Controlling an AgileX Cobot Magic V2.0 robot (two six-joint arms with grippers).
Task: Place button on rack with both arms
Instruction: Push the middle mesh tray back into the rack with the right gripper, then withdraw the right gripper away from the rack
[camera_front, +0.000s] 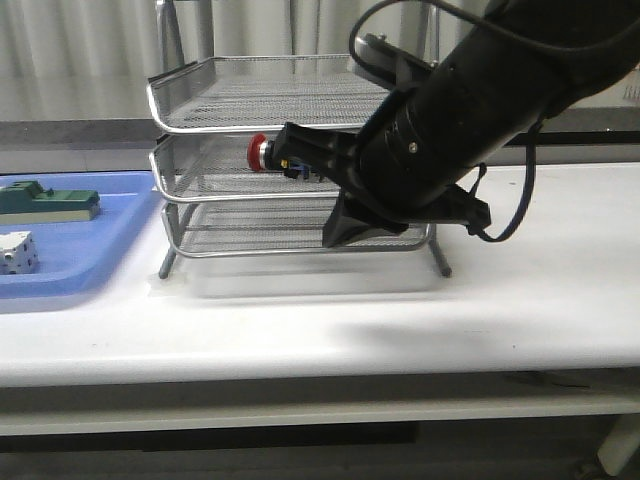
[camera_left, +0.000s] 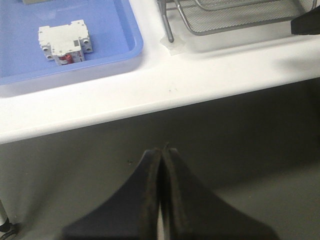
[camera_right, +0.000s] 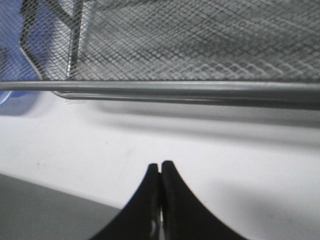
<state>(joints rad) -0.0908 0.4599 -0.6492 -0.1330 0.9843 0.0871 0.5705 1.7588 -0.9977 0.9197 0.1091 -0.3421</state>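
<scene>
Button (camera_front: 262, 152) rests at middle rack (camera_front: 200, 110) tray's front edge; both grippers (camera_left: 161, 165) (camera_right: 160, 175) pressed together, empty; next: retreat clear

Red-capped button (camera_front: 268, 153) lying sideways at middle tier front of silver mesh rack (camera_front: 215, 105).

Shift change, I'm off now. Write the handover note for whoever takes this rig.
Left gripper: shut, empty, out past the front edge of the white table.
Right gripper: shut, empty, low in front of the silver wire-mesh three-tier rack.
The small red-capped push-button appears to lie in the rack's middle tier, with its body partly hidden by the right arm.
Done: the button looks placed.
Left: probably back the right arm away and check that the button sits steady.
</scene>
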